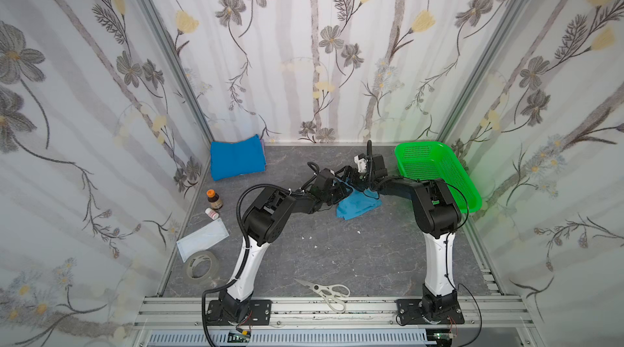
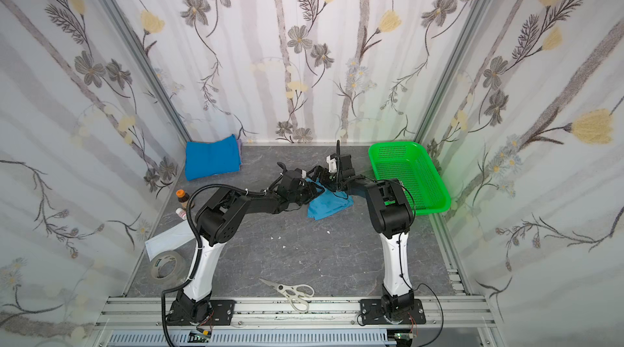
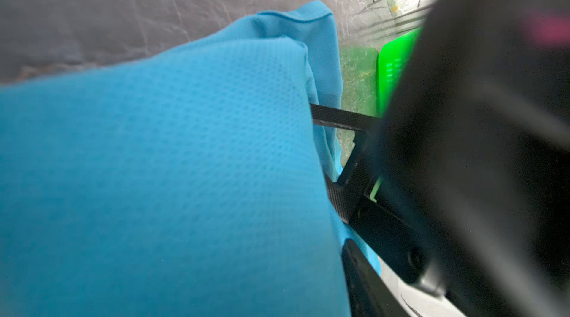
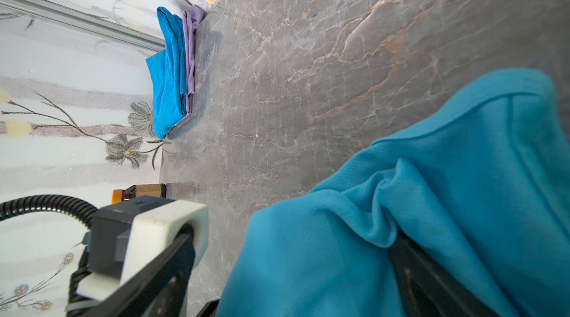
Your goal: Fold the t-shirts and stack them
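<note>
Two shirts are within my reach, both soft cloth. Far out beyond my left gripper (image 1: 340,190), in the back corner, the darker blue t-shirt (image 1: 236,159) lies folded into a flat rectangle on a thin purple cloth (image 4: 191,53). On that same outer side, nearer my base, stand a brown bottle (image 1: 213,199) with an orange cap and a small white bottle (image 1: 211,214), then a flat pale packet (image 1: 202,240) and a clear tape roll (image 1: 201,265). Their labels are too small to read. Between my two grippers sits the light sky-blue t-shirt (image 1: 358,206), a crumpled heap of fine mesh knit with a stitched hem. It drapes over my left gripper so thickly that I cannot tell whether those half-open jaws pinch it. My right gripper (image 4: 294,238) is spread wide, with the cloth slumped over one finger and nothing clamped. Just past its outer side is a green perforated plastic basket (image 1: 435,173). White-handled scissors (image 1: 324,291) lie by my bases.
</note>
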